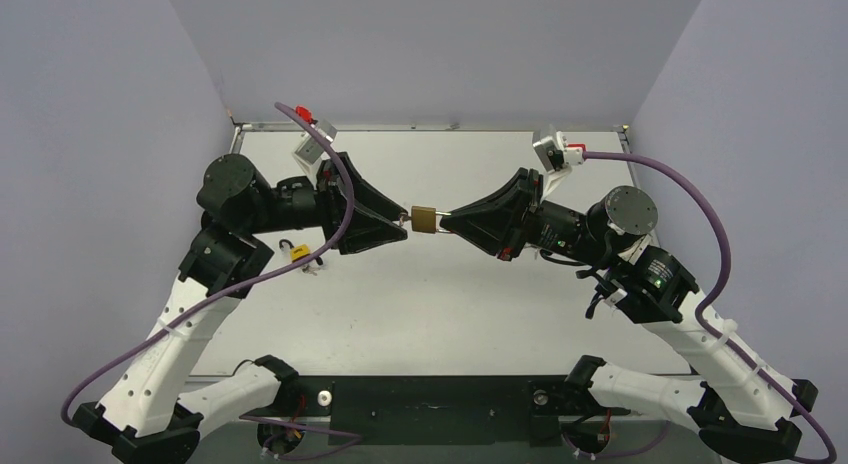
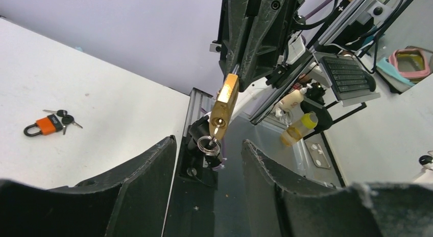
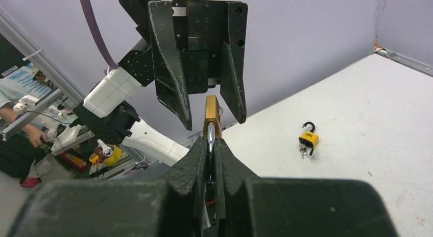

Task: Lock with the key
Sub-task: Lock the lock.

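A brass padlock (image 1: 424, 220) hangs in the air between the two arms above the middle of the table. My right gripper (image 3: 210, 141) is shut on its steel shackle (image 3: 210, 132), and the brass body (image 3: 211, 112) sticks out beyond the fingertips. A key (image 2: 217, 128) sits in the keyhole at the padlock's (image 2: 225, 104) lower end, with a key ring (image 2: 209, 144) hanging from it. My left gripper (image 2: 209, 146) is open around the ring. Its fingers (image 2: 162, 154) stand apart on either side and touch neither key nor ring.
A small orange-yellow padlock (image 1: 298, 252) with its shackle open and keys attached lies on the white table (image 1: 450, 314) near the left arm. It also shows in the right wrist view (image 3: 308, 140). Purple walls surround the table.
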{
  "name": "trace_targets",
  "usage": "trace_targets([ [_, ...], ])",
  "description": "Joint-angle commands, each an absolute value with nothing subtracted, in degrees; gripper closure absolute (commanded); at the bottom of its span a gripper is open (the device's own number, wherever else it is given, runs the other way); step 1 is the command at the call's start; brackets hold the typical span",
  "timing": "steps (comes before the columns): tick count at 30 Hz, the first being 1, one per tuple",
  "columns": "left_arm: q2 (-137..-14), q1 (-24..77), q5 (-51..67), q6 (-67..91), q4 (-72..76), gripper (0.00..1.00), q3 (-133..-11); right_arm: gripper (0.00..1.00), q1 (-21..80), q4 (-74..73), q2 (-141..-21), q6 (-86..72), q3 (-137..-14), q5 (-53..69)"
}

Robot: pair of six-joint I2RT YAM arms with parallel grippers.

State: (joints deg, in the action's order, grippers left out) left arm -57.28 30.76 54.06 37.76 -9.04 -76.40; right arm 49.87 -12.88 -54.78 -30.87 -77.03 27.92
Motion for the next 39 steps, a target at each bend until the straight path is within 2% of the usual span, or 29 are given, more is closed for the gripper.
trace_targets([
  [1,-58.2,30.6,53.8,33.3,-7.8,0.51,-79.6,1.00,50.3,-8.5,-54.7,-31.9,-79.7,28.9],
  [7,-58.4,30.7,57.2,37.3,2.7,0.48,-78.4,1.00,50.5,-8.2,-55.3,-31.9,-79.8,28.9],
  [13,-58.8,30.7,58.4,39.7,6.4,0.48,-77.8,1.00,50.7,-7.4,-55.9,-32.2,-80.0,29.1],
  [39,-61.4,31.1,60.9,44.5,11.5,0.55,-76.5,1.00,51.2,-6.7,-56.9,-32.3,-81.0,29.0],
])
